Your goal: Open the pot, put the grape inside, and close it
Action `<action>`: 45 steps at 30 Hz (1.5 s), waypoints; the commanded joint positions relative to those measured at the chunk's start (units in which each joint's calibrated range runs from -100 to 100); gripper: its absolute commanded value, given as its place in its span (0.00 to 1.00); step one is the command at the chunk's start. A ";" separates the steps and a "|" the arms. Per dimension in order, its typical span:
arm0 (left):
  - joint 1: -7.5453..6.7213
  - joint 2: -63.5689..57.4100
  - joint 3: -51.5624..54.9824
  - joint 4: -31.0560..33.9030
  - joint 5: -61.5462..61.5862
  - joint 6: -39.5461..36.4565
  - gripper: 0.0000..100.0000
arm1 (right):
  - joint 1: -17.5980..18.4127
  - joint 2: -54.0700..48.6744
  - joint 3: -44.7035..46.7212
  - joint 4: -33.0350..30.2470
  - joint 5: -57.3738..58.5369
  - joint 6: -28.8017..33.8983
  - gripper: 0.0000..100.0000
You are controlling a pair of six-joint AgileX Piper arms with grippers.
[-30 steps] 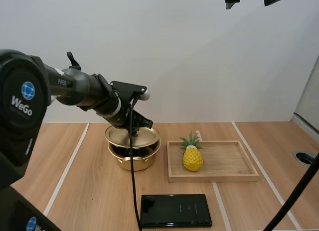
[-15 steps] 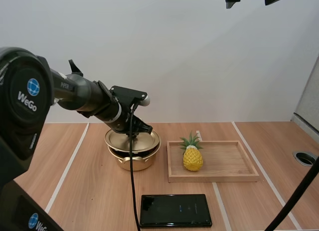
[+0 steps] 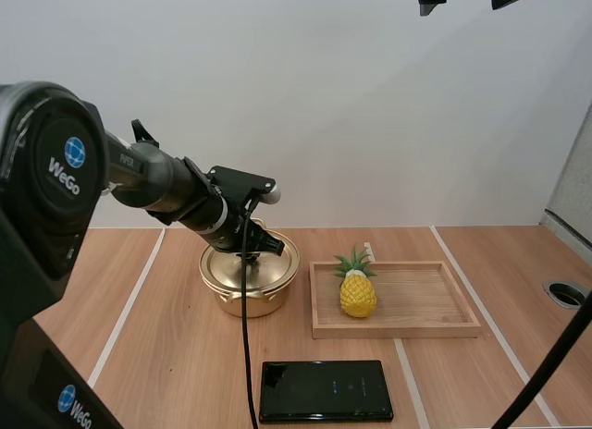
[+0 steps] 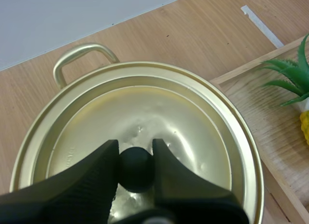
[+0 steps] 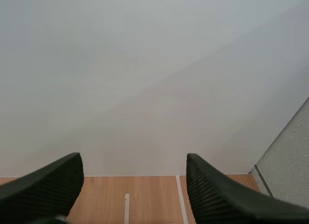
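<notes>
Gripping the round black knob [image 4: 136, 168] of the gold metal lid [image 4: 159, 108], left jaws stood tilted above it; lid lay flat on the gold pot [image 3: 248, 300] on the wooden counter [image 3: 166, 355]; right jaws were open, far overhead

The lid [image 4: 145, 113] and pot [image 3: 242, 302] were glossy gold-coloured metal, the knob [image 4: 136, 173] matt black. The left gripper [image 4: 135, 147] had matt black fingers [image 4: 82, 185], ribbed inside. At the pot's three o'clock, the tray [image 3: 398, 331] was pale matt wood; the table [image 3: 166, 355], smooth wood-grain.
</notes>
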 commanded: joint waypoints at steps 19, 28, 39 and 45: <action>-0.06 1.67 0.54 1.83 7.11 0.01 0.05 | -0.25 -0.83 -0.92 0.09 0.00 -0.45 1.00; -0.06 1.67 0.54 1.92 12.78 -0.07 0.63 | -0.25 -0.83 -0.92 0.09 0.00 -0.45 1.00; -0.06 1.67 0.54 1.92 11.86 -0.21 1.00 | -0.25 -0.83 -0.92 0.20 0.00 -0.45 1.00; -0.06 1.67 0.54 2.33 8.38 -1.14 1.00 | -0.25 -0.83 -0.92 0.20 0.00 -0.45 1.00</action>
